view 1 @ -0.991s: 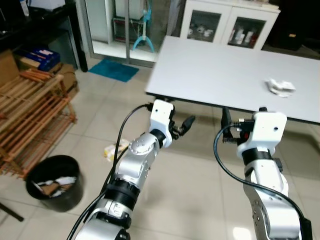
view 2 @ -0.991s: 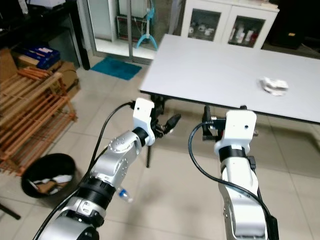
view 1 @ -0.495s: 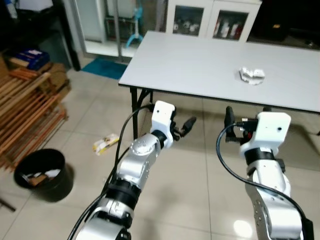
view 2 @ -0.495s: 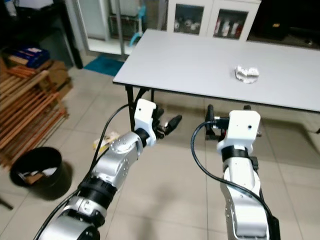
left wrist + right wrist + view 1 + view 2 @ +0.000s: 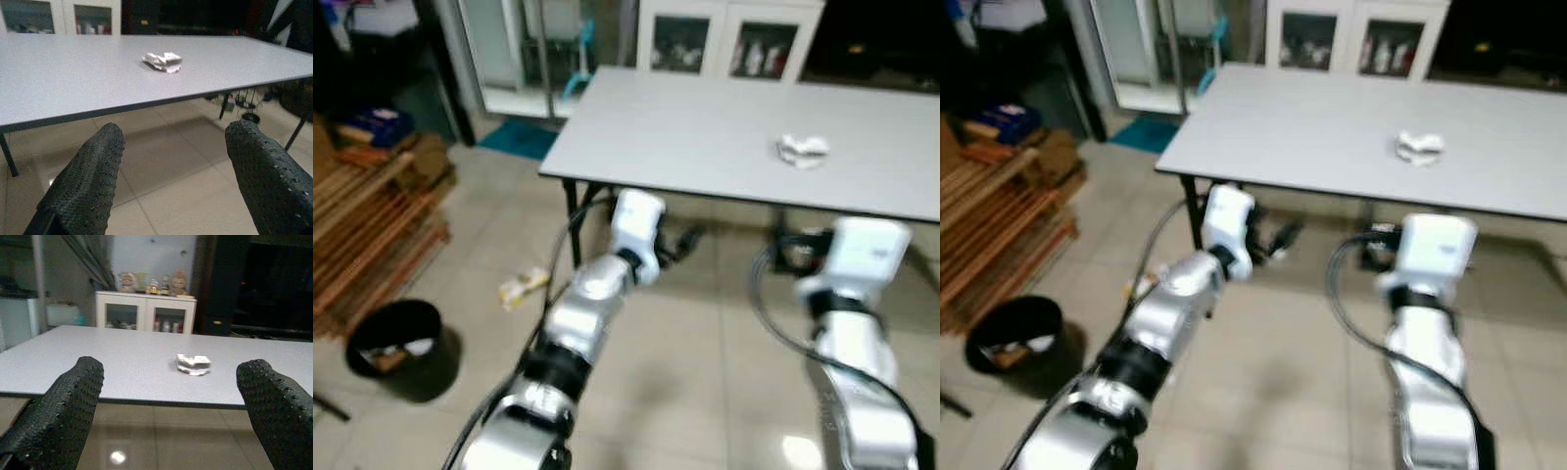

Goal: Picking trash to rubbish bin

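Note:
A crumpled white paper lies on the grey table, toward its far right part. A yellow-and-white wrapper lies on the floor tiles near the table's left leg. The black rubbish bin stands at the lower left with scraps inside. Both arms are raised in front of me, short of the table's near edge. My left gripper is open and holds nothing, with the paper beyond it. My right gripper is open too, facing the paper across the tabletop.
A wooden slatted rack stands at the left, close to the bin. A white glass-door cabinet is behind the table, and a blue mat lies by the glass door. Black table legs stand ahead of my left arm.
The camera has moved and the picture is blurred now; the table has come more to the middle. Both arms stay raised in front, grippers open as before.

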You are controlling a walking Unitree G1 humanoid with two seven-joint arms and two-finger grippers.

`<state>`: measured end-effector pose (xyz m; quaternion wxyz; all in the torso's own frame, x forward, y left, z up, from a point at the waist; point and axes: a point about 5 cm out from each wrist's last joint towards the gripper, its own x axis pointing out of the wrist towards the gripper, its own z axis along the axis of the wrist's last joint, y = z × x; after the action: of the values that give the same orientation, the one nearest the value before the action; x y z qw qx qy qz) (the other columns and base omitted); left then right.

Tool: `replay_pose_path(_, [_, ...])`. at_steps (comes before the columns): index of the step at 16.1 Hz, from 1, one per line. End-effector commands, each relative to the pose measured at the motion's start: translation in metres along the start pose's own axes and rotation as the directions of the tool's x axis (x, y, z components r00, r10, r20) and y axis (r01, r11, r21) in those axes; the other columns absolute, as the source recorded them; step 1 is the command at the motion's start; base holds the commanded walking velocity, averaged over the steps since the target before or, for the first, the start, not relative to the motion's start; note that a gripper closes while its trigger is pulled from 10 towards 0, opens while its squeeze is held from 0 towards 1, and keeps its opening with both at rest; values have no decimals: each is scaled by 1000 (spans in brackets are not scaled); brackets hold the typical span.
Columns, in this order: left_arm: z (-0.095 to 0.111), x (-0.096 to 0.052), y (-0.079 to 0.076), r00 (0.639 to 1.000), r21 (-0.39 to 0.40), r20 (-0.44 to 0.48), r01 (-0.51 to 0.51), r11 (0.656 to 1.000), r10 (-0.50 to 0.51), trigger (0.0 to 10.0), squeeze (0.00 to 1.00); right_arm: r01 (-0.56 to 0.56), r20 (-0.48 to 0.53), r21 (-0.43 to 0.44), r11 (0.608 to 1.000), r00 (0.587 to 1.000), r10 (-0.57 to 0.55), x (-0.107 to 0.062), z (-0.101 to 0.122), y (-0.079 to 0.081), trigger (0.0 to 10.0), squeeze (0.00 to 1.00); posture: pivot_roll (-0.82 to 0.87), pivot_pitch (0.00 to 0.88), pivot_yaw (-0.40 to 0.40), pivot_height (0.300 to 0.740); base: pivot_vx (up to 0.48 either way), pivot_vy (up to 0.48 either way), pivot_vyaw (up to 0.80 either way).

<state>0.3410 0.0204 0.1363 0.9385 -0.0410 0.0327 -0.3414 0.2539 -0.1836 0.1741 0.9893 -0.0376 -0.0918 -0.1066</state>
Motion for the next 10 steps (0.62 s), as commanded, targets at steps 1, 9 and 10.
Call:
replay_pose_path(1, [5, 1, 1, 1000, 7, 13, 1, 1000, -1, 10000, 0, -9, 27, 15, 1000, 1000, 8, 2, 5, 5, 10000, 0, 94, 1, -34, 740, 480, 0, 0])
replay_pose_path(9, [5, 2, 2, 1000, 11, 14, -1, 1000, 0, 10000, 0, -4, 46, 13, 1000, 999, 3, 6, 8, 7, 10000, 0, 100, 0, -33, 740, 480, 0, -370])
replay_pose_path(10, [4, 2, 2, 1000, 11, 13, 0, 1000, 0, 10000, 0, -9, 50, 13, 1000, 999, 8, 6, 8, 8, 10000, 0, 101, 0, -32, 740, 480, 0, 0])
